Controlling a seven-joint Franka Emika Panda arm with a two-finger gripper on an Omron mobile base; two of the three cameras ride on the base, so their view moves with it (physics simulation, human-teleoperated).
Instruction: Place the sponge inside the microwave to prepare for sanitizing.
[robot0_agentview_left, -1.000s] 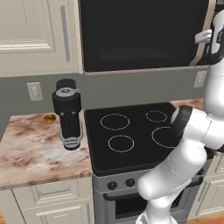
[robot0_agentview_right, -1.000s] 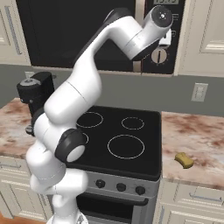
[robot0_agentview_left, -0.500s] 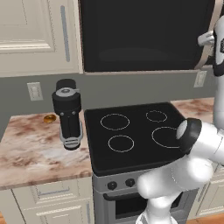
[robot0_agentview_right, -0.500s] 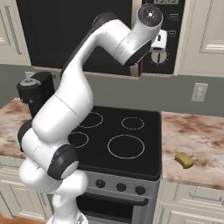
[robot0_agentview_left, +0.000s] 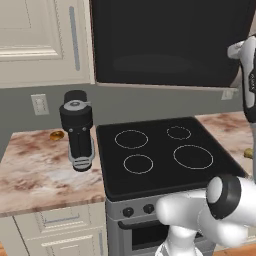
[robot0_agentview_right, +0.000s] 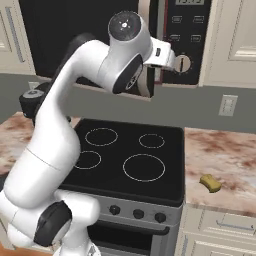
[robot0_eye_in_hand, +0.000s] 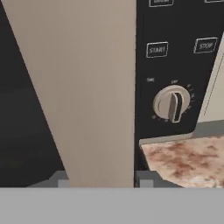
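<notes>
Since a second ago, the hand is being drawn back, pulling the microwave (robot0_agentview_right: 100, 30) door open, its wrist dropped lower across the door. On the left counter (robot0_agentview_left: 35, 172), a black coffee machine is being shown beside the stovetop (robot0_agentview_left: 160, 155), with a small amber disc (robot0_agentview_left: 56, 135) behind it. At the beige handle (robot0_eye_in_hand: 87, 87), the gripper (robot0_eye_in_hand: 100, 181) is being held with its fingers well apart, the handle seen between its fingertips (robot0_eye_in_hand: 144, 178). Farther right, a round knob (robot0_eye_in_hand: 172, 104) is being shown on the control panel. The sponge (robot0_agentview_right: 210, 183) is being left on the right counter (robot0_agentview_right: 225, 155), well apart from the gripper.
</notes>
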